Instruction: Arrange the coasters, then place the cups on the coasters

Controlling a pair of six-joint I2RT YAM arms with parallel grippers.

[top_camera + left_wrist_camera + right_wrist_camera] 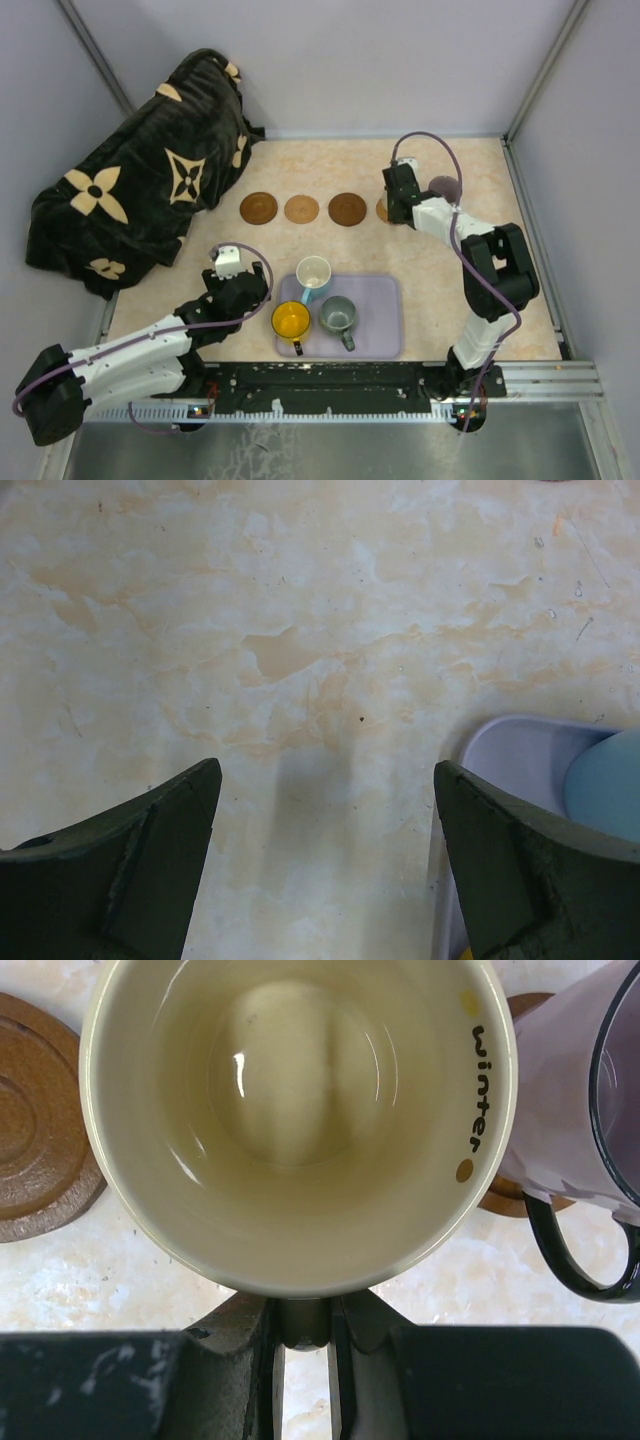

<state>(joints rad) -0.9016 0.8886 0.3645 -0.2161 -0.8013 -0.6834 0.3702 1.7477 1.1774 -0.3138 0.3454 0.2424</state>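
My right gripper [303,1325] is pinched narrow on the handle of the cream-yellow cup [300,1110]. The cup sits between a dark coaster [40,1150] and the purple-grey cup [565,1100], which stands on a second coaster [500,1198]. My left gripper [325,810] hangs wide, holding nothing, over the table [300,630], just beside the lavender tray [510,750] that carries 3 cups [313,272].

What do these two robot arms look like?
The left arm and right arm are chains of white shells and black joints. Each trails a thin lilac cable that loops near the wrist. The left tool has two dark, wedge-shaped fingers with scuffed edges.
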